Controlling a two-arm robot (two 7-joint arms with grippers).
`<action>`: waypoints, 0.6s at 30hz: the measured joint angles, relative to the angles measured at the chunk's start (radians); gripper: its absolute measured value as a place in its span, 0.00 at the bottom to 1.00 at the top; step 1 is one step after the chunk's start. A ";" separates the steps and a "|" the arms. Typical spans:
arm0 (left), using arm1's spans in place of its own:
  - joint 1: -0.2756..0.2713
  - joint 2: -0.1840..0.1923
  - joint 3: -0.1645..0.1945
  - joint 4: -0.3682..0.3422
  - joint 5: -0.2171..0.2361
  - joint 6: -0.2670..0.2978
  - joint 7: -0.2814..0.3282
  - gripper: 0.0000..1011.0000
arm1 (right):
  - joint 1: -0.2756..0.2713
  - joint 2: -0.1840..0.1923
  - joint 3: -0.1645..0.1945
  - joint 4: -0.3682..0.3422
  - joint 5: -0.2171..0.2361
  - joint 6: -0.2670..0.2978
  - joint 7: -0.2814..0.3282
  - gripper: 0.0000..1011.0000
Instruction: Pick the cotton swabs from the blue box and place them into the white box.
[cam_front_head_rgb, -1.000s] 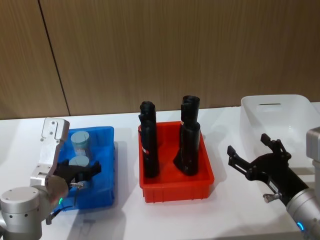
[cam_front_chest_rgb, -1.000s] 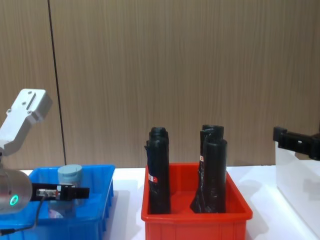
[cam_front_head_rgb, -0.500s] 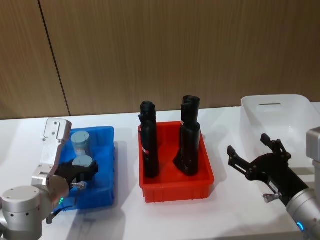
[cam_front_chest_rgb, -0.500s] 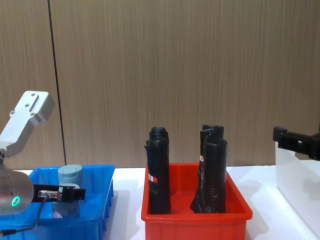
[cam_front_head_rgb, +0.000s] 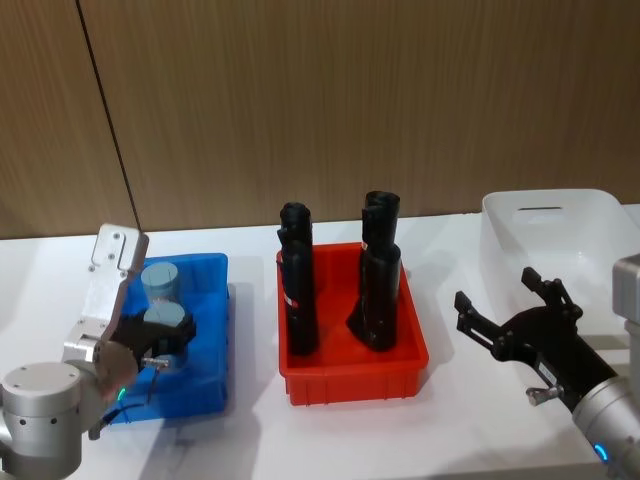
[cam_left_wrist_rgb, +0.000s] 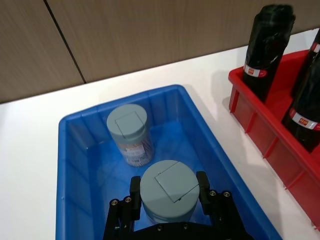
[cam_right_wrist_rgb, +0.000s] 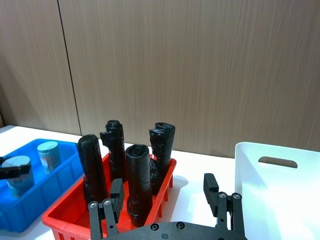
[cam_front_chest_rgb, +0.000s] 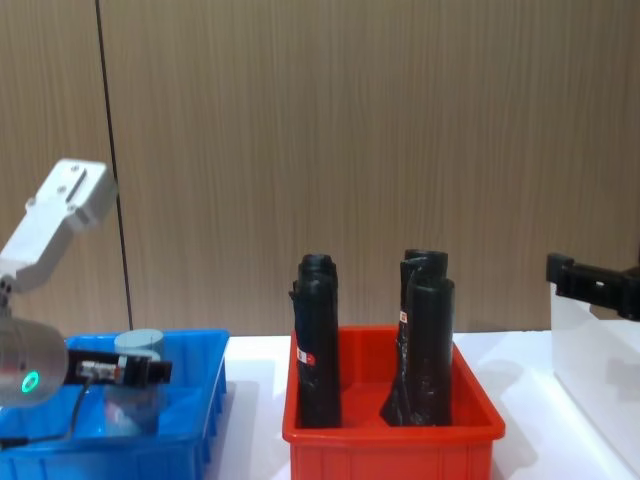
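Observation:
Two cotton swabs jars with pale blue-grey lids are in the blue box (cam_front_head_rgb: 212, 300) at the table's left. My left gripper (cam_front_head_rgb: 160, 338) is shut on the nearer jar (cam_front_head_rgb: 165, 319). In the left wrist view that jar (cam_left_wrist_rgb: 169, 186) sits between the black fingers (cam_left_wrist_rgb: 135, 189). The other jar (cam_left_wrist_rgb: 129, 131) stands upright behind it, toward the box's far wall. The white box (cam_front_head_rgb: 600, 205) is at the far right. My right gripper (cam_front_head_rgb: 515, 322) hovers open and empty above the table just left of it.
A red bin (cam_front_head_rgb: 350, 385) with four tall black wrapped rolls (cam_front_head_rgb: 298, 290) stands between the blue box and the white box. A wooden wall runs behind the table. Bare white tabletop lies in front of the bins.
The left gripper's fingers have drawn in from a wide spread onto the nearer jar, and the left arm has risen slightly. The right arm has not moved.

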 joint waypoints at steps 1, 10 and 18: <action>0.003 0.003 0.000 -0.017 0.008 0.000 -0.004 0.66 | 0.000 0.000 0.000 0.000 0.000 0.000 0.000 0.99; 0.030 0.020 0.003 -0.130 0.041 -0.017 -0.044 0.66 | 0.000 0.000 0.000 0.000 0.000 0.000 0.000 0.99; 0.055 0.032 0.011 -0.231 0.057 -0.055 -0.103 0.66 | 0.000 0.000 0.000 0.000 0.000 0.000 0.000 0.99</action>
